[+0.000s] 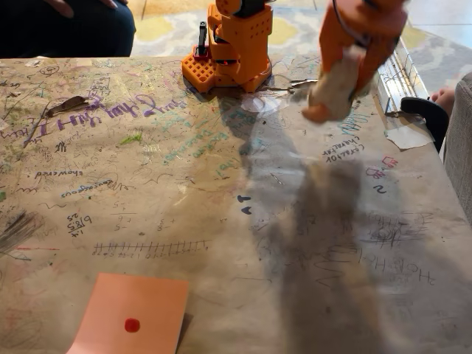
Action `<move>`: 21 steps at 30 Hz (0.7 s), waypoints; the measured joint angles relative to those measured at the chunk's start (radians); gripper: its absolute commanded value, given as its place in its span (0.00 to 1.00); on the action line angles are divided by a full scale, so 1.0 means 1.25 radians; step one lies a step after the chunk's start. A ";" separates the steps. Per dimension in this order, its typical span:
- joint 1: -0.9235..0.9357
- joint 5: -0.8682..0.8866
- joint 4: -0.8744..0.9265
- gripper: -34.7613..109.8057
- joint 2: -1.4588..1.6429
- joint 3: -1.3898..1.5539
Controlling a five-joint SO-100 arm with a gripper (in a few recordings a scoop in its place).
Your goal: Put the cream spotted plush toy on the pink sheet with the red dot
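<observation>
My orange gripper [346,70] hangs in the air at the upper right of the fixed view, blurred by motion. It is shut on the cream spotted plush toy [333,90], which dangles from the fingers above the table with an orange foot at its lower end. The pink sheet with the red dot [133,313] lies flat at the front left of the table, far from the gripper. The red dot [132,324] sits near the sheet's middle.
The arm's orange base [230,51] stands at the back centre of the scribbled table [221,184]. A person's dark clothing shows at the back left. A white rack [398,77] and a black handle [428,110] sit at the right edge.
</observation>
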 measured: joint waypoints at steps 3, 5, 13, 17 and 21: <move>0.039 0.038 0.016 0.24 0.106 -0.092; 0.079 0.056 -0.007 0.24 0.189 -0.117; 0.281 0.108 -0.142 0.24 0.611 -0.016; 0.465 0.101 -0.234 0.24 0.839 0.147; 0.563 0.076 -0.299 0.24 0.977 0.258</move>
